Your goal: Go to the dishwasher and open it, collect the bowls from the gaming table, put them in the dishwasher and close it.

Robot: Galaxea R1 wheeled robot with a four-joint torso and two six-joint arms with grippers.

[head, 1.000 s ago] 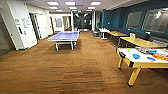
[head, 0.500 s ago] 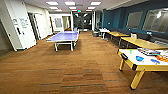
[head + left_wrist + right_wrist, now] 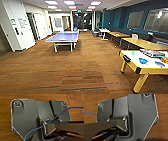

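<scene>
I am in a big open room with a wood-patterned floor (image 3: 75, 72) stretching ahead of me. The largest thing on it is a blue table-tennis table (image 3: 63, 37) in the middle distance, and a row of yellow-topped desks (image 3: 142, 43) runs along the dark blue wall on my right.

Nearer, at my right, stands the gaming table (image 3: 140, 65), a bench with a white top, yellow sides and legs, and a black slot at its end. On its top I count 2 blue bowls: a brighter one (image 3: 143, 60) near the middle and a darker one (image 3: 160, 63) to its right. A flat boxed item (image 3: 152, 53) and a tiny green thing (image 3: 133, 53) sit there too (neither is mine to collect).

I judge the bowls light, stiff and a little slippery, likely plastic, so taking each by the rim should suit best.

Of either gripper I cannot tell how far it is open or whether it holds anything; both wrist views look down at floor past my own dark plates.
</scene>
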